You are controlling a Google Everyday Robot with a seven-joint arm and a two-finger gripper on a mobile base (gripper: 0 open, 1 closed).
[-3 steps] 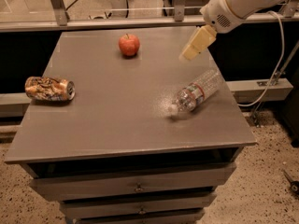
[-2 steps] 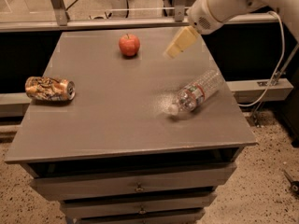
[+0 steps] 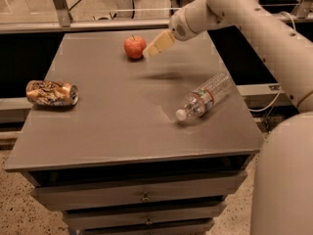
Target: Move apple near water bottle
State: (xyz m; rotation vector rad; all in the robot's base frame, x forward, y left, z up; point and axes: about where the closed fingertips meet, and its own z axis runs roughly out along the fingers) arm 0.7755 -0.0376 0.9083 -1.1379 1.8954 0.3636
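A small red-orange apple (image 3: pixel 134 46) sits upright near the far edge of the grey table (image 3: pixel 122 126). A clear ribbed water bottle (image 3: pixel 204 96) with a white cap and a red-and-green label lies on its side at the right, cap toward the front. My gripper (image 3: pixel 157 45), with cream-coloured fingers, hangs above the table just right of the apple, close to it but apart from it. It holds nothing.
A crushed gold-brown drink can (image 3: pixel 51 93) lies on its side near the table's left edge. The table has drawers below its front edge. My white arm (image 3: pixel 254 23) reaches in from the right, above the bottle's side of the table.
The arm has swung left across the far side of the table, bringing the gripper from above the right part to just beside the apple. Apple, bottle and can have not moved.
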